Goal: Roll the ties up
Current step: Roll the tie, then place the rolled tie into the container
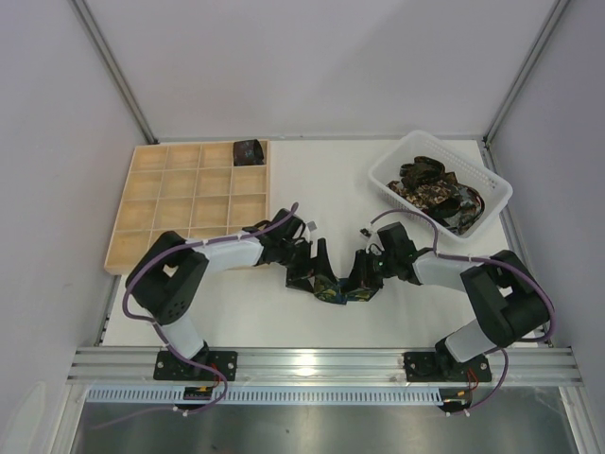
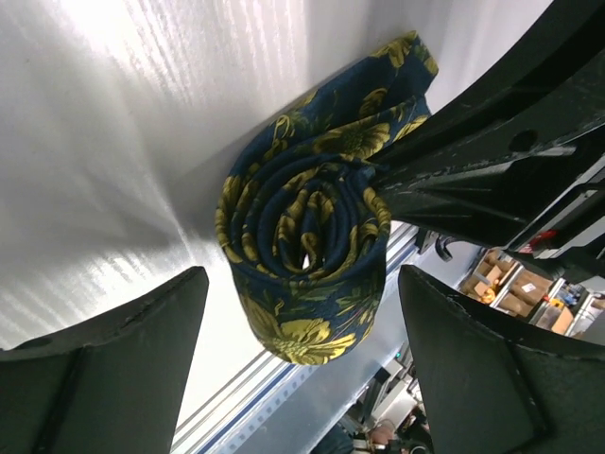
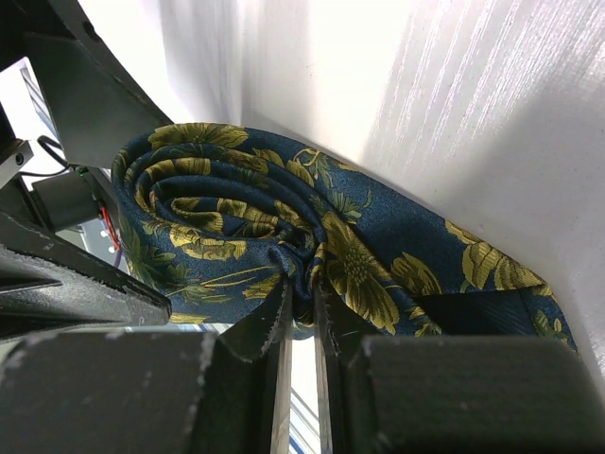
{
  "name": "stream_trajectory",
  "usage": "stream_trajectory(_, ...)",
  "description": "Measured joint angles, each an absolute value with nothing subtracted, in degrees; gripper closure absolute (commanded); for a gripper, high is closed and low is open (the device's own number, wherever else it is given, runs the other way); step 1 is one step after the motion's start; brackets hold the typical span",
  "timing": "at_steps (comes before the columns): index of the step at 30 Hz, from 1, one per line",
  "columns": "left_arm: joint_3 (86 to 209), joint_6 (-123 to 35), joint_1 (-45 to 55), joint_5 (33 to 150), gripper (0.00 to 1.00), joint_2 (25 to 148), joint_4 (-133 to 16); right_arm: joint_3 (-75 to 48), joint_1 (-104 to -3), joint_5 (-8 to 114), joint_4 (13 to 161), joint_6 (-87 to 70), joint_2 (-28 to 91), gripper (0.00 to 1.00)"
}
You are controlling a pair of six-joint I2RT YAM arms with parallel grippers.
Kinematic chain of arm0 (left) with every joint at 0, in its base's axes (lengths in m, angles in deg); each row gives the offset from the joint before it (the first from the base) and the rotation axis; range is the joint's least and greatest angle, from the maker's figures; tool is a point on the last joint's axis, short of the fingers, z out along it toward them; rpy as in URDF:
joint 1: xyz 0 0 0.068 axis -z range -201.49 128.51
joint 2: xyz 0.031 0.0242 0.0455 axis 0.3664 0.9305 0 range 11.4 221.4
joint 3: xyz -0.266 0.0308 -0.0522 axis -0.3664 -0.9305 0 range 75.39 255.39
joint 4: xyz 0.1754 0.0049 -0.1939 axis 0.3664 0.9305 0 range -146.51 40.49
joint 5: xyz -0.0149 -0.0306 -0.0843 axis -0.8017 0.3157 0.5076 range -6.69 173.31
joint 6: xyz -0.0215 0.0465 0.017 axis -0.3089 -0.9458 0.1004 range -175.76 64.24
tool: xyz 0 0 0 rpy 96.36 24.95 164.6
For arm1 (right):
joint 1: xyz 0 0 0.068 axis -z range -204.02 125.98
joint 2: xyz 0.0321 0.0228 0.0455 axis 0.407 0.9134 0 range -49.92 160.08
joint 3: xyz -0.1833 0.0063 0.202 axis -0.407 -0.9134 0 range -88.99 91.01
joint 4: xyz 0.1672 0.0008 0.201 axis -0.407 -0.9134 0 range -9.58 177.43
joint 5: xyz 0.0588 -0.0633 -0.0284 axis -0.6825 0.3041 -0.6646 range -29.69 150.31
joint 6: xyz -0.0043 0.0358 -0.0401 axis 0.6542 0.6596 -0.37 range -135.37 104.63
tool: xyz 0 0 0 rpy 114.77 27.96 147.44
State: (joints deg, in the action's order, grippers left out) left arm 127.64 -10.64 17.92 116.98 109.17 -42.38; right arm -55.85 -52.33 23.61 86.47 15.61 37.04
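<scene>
1. Right wrist: my right gripper (image 3: 301, 317) is pinched shut on the tie (image 3: 236, 208), jaws biting the edge of its rolled end; loose tail runs off right on the table (image 3: 425, 85).
2. Left wrist: left gripper (image 2: 301, 284) wide open, roll sits between my fingers, gap on each side.
3. Top external: roll lies near the table's front middle, between my two grippers.

From above, the left gripper (image 1: 310, 270) and right gripper (image 1: 364, 276) cover much of the navy tie (image 1: 331, 291). The dark bundle (image 1: 249, 151) in the grid tray's (image 1: 142, 213) far right corner compartment is too small to identify. The ties (image 1: 435, 189) heaped in the basket (image 1: 473, 167) overlap; their count is unclear.
</scene>
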Motion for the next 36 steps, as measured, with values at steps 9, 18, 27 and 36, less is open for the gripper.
stream_trajectory(9,128.03,-7.49,18.89,116.89,0.17,111.08,-44.57,-55.96,-52.05,22.73,87.35,15.59,37.74,1.00)
stream_trajectory(18,129.17,-6.20,20.18,116.26,0.35,112.58,-44.29,-55.96,-52.01,22.71,87.33,15.39,37.74,1.00)
stream_trajectory(27,132.18,-6.73,20.28,115.62,0.85,114.46,-40.77,-56.04,-51.96,22.97,87.20,14.70,37.74,1.00)
stream_trajectory(36,136.99,-9.94,21.53,112.89,1.00,115.14,-34.06,-54.53,-51.81,24.59,83.04,14.56,37.17,0.58)
